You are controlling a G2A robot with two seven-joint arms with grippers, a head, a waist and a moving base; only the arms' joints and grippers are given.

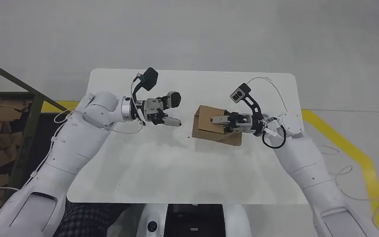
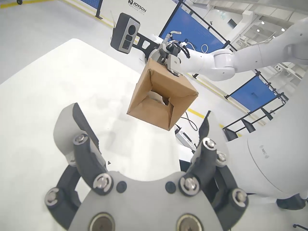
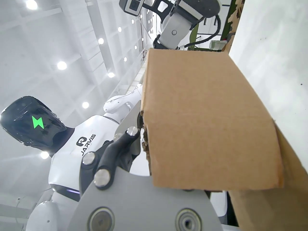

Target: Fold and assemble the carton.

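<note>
left gripper (image 1: 173, 110): spread wide, nothing in it, over the desk (image 1: 118, 172), pointed at the carton (image 1: 208, 124). The carton sits just ahead of its fingertips, apart from them, no contact. From the left wrist, the carton's open end faces this gripper. The flaps on that end are pushed inward but not flat, with a dark gap in the middle, so that end isn't closed.

carton: brown, already popped up into a box shape, tilted, above the desk. Can't tell if a lower corner touches the desk.

right gripper (image 1: 224, 120): on the far side of the carton from the left gripper, clamped on the carton's top wall at that far end. One finger lies over the outside; the inner finger is hidden. It looks to be carrying the carton. In the right wrist view a plain side wall is right in front of this gripper. A loose flap (image 3: 293, 181) sticks out past that wall, not folded in.

Progress, my read:
- Done: box squared up.
- Partly done: the end facing the left gripper is half tucked.
- Not done: the flap at the right gripper's end is open.
- Left to do: press the inward flaps flat and lock them, close the other end, set the carton down.

Roughly mid-task. The next push likely falls to the free left gripper, with the right gripper bracing.
</note>
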